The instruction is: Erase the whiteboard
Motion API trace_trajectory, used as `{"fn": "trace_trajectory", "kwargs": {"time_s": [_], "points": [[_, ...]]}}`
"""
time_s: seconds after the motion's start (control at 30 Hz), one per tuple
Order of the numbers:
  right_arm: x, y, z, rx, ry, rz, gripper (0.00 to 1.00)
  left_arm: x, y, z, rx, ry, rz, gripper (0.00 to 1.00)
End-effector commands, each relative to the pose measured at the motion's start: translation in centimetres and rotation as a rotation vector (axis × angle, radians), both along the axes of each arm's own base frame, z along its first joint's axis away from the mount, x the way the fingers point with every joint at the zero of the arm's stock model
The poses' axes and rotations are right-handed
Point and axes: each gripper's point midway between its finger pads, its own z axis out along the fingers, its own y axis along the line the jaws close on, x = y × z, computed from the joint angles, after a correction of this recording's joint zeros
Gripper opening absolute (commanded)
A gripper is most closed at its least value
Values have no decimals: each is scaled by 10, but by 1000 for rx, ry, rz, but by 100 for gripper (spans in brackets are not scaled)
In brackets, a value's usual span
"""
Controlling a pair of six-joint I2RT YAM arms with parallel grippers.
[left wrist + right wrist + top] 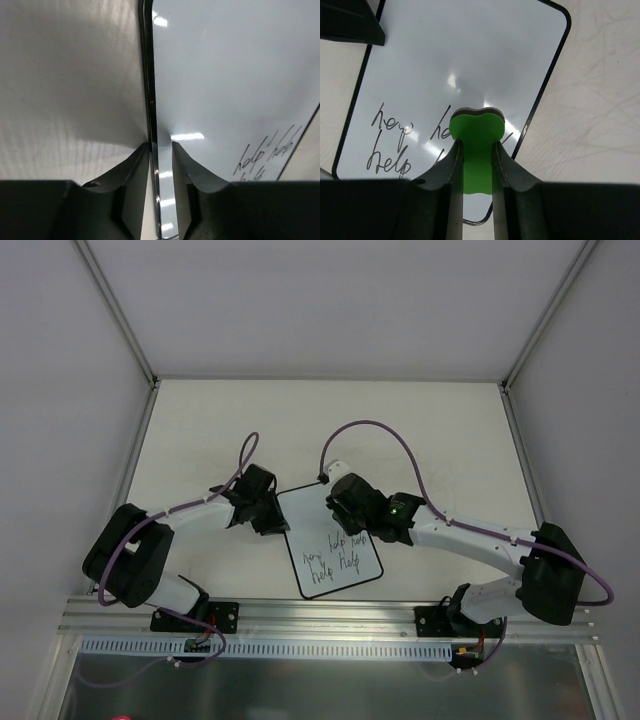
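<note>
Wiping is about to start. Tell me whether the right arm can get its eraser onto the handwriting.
Probably yes. The right gripper holds the green eraser over the whiteboard, beside the handwriting, with nothing between. The left gripper sits at the board's left edge, off the writing.

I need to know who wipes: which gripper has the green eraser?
The right gripper, shut on the green eraser; the left gripper only straddles the whiteboard edge.

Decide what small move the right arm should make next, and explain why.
Probably press the green eraser down and sweep it across the writing. The right gripper is shut on the eraser just over the whiteboard, the "help" words are unerased, and the left gripper straddles the board's edge, apparently steadying it.
</note>
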Motion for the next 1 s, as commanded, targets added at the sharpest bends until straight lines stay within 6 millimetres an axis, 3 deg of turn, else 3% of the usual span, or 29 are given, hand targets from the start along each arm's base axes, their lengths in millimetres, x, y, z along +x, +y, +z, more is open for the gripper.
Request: {"fn": "trace_trajectory", "kwargs": {"time_s": [0.0, 0.13, 0.27, 0.43, 0.6, 0.7, 0.97], "points": [[8, 1, 20, 101, -56, -68, 0, -38, 29, -41, 143, 157, 42, 22], [7, -2, 20, 122, -57, -72, 0, -38, 30, -46, 162, 180, 53, 0], [8, -3, 16, 115, -56, -75, 0, -27, 24, -49, 171, 196, 81, 0], [11, -9, 13, 101, -61, -91, 0, 6, 11, -44, 165, 170, 118, 0], [16, -18, 10, 105, -59, -112, 0, 49, 21, -37, 138, 149, 205, 0], [19, -24, 8, 97, -59, -126, 0, 63, 29, -33, 142, 137, 225, 0], [32, -24, 0, 78, -42, -171, 0, 53, 34, -38, 164, 153, 199, 0]]}}
